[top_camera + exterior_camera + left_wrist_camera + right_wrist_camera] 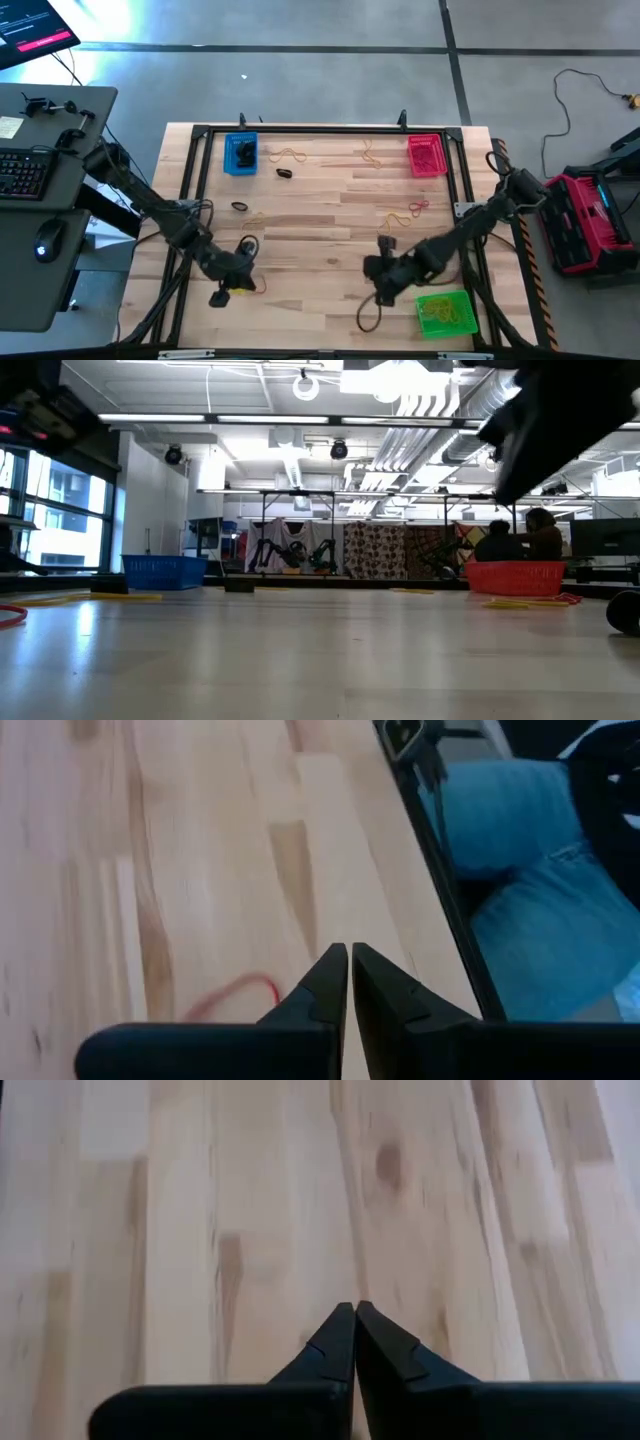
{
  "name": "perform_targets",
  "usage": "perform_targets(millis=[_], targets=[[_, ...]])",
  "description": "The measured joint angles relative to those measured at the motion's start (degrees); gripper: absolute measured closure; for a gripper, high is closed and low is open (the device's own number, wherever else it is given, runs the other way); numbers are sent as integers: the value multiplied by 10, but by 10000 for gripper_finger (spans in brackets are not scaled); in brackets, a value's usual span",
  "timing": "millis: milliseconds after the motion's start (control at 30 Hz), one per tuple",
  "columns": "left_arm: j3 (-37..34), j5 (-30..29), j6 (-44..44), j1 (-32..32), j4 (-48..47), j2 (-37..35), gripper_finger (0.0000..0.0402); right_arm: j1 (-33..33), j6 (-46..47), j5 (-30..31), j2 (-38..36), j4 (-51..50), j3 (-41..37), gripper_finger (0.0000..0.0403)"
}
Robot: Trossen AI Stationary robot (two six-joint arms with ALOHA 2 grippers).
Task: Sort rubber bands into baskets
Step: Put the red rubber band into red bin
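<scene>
Red rubber band (235,995) partly hidden behind left gripper (349,970) fingertips in left wrist view. Contents of blue basket (241,154) too small to identify from above. Low view: near-right dark arm cut off by the top edge.

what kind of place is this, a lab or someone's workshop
Most likely a robotics lab in an open-plan office: exposed ceiling ducts and strip lights, a desk with keyboard and mouse beside the wooden table, and other robot arms in the background.
</scene>
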Motion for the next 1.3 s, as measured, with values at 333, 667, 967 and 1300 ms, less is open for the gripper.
perform_targets(millis=[333,667,967,1300], targets=[[0,-36,-266,-50,-82,10,391,-48,-105,48,0,215,-69,403],[0,-41,-456,-52,-76,104,312,-50,-142,92,0,281,-103,403],[0,-56,-559,-34,-88,160,256,-50,-146,102,0,284,-103,403],[3,-59,-564,-34,-103,186,255,-50,-153,105,0,286,-103,403]])
